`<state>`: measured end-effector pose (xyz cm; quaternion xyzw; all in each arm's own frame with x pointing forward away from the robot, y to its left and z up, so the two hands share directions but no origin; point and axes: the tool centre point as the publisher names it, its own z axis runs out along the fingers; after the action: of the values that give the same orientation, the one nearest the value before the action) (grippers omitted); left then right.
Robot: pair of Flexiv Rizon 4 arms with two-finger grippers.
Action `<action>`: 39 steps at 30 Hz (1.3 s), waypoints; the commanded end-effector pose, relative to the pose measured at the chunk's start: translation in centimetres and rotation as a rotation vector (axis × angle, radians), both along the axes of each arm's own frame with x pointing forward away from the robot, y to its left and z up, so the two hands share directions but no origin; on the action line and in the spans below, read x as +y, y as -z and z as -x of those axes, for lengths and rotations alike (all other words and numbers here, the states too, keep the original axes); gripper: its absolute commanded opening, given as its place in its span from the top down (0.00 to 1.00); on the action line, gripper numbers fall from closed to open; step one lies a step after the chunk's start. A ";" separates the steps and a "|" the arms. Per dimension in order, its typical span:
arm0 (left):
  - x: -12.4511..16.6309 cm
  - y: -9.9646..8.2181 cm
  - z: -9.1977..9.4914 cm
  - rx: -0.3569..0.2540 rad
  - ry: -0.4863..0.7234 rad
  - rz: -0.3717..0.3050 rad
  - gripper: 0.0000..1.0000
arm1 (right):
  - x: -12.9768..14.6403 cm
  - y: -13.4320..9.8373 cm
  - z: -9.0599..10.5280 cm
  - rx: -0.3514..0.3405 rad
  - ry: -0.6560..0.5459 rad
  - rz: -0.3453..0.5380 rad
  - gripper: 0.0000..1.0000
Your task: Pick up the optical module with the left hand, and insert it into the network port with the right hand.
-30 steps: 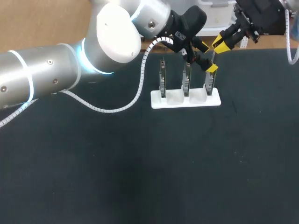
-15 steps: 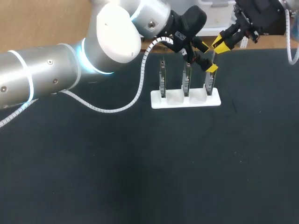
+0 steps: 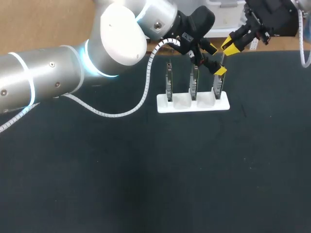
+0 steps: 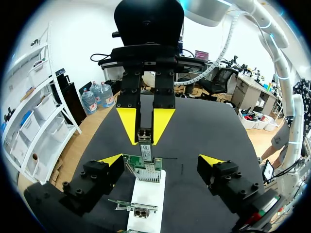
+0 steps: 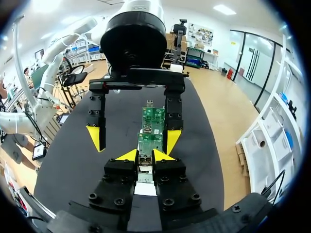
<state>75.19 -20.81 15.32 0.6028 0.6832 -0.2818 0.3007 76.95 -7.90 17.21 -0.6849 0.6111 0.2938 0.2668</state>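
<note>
At rightmost board (image 3: 217, 90) | right fingers (image 4: 163, 121) pinch optical module (image 4: 145, 150); network port obscured | left fingers (image 4: 111, 160) spread

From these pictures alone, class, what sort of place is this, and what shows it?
Probably a robotics test bench for electronics assembly: a white holder of upright circuit boards on a black table, and the right gripper shut on an optical module.

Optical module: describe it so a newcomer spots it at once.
On the black table stands a white holder with three upright green boards. Over the rightmost board, the right gripper is shut on the optical module: a small silver metal bar, the only part not seated in the holder.
</note>
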 end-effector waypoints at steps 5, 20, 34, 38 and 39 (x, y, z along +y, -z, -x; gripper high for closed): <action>-0.1 0.0 -0.2 0.001 0.003 -0.002 0.00 | -0.1 0.1 0.6 -0.009 0.015 0.006 1.00; -0.1 0.0 -0.2 0.001 0.003 -0.002 0.00 | 0.4 0.5 0.4 -0.019 0.024 0.017 1.00; -0.1 0.0 -0.2 0.001 0.003 -0.002 0.00 | 0.4 1.5 0.6 -0.001 0.051 0.029 1.00; -0.1 0.0 -0.2 0.001 0.003 -0.002 0.00 | 0.3 1.9 0.6 0.004 0.052 0.037 1.00; -0.1 0.0 -0.2 0.001 0.003 -0.002 0.00 | 0.3 2.0 0.6 0.003 0.054 0.041 1.00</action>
<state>75.20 -20.81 15.32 0.6028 0.6832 -0.2818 0.3007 76.49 -7.71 15.44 -0.6736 0.6338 0.2781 0.2593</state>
